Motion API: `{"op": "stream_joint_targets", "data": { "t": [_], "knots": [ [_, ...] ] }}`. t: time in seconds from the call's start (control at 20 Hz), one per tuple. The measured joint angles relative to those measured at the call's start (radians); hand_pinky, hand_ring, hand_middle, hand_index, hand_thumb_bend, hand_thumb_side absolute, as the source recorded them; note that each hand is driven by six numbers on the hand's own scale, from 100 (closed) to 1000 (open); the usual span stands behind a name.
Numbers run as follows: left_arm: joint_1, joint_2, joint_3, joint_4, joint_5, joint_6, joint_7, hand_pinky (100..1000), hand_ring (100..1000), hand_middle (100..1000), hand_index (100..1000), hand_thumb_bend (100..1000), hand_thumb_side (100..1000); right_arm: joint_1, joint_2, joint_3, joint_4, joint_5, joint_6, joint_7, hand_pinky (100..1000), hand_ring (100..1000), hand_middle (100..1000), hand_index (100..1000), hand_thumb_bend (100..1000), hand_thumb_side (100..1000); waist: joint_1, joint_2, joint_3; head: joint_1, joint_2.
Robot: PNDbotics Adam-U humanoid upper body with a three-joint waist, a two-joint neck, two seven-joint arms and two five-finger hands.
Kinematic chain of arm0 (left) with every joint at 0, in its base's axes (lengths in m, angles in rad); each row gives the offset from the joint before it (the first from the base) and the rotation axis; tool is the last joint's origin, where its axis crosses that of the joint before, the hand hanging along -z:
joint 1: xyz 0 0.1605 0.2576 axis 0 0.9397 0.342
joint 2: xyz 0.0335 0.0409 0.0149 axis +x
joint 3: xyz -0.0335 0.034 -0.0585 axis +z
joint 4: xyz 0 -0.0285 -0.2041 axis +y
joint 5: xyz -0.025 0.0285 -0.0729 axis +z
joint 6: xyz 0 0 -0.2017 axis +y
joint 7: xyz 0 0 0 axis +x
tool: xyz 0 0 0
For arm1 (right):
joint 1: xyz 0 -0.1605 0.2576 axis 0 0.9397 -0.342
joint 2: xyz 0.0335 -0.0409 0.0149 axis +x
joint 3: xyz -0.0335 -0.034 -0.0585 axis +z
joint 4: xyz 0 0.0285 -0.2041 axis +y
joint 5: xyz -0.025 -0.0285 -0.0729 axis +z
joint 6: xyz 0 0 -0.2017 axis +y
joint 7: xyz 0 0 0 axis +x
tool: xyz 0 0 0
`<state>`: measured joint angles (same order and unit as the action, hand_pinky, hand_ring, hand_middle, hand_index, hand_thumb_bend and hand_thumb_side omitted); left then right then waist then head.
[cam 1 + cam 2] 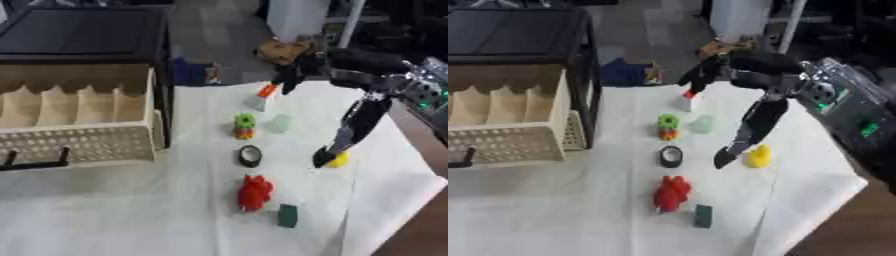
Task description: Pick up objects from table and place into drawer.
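My right hand (768, 66) reaches in from the right over the white cloth, open and holding nothing. Its thumb (747, 131) points down, its tip just left of a small yellow object (757, 156). The fingers (703, 74) stretch left above a white piece with an orange top (262, 97). Along the middle of the cloth lie a green and orange toy (244, 125), a pale green piece (279, 123), a black ring (250, 156), a red object (255, 193) and a dark green block (288, 215). The beige drawer (83, 142) stands pulled out at the left, with dividers inside.
The drawer belongs to a black cabinet (87, 30) at the upper left, and its black handle (35, 163) sticks out toward me. A blue thing (189, 72) sits past the table's far edge. The cloth's right edge (411, 200) runs diagonally beside bare brown table.
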<state>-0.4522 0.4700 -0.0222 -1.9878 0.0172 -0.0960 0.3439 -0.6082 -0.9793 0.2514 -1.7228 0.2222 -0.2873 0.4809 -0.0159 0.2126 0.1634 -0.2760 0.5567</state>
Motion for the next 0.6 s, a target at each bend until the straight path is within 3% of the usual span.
{"op": "stream_joint_targets", "data": {
  "t": [0.05,0.6],
  "knots": [
    [0.0,-0.002,0.0,0.0,0.0,0.0,0.0,546,485,582,847,100,1000,-0.001,0.007,0.006,0.006,-0.003,0.0,0.009,732,707,631,889,826,385,0.0,-0.002,0.001,-0.003,0.0],
    [0.0,-0.014,0.0,0.0,0.008,0.009,-0.003,543,483,581,846,100,1000,-0.017,0.075,0.045,0.067,-0.013,0.005,0.056,715,677,596,867,818,347,0.002,-0.003,0.003,-0.026,0.006]
  ]
}}
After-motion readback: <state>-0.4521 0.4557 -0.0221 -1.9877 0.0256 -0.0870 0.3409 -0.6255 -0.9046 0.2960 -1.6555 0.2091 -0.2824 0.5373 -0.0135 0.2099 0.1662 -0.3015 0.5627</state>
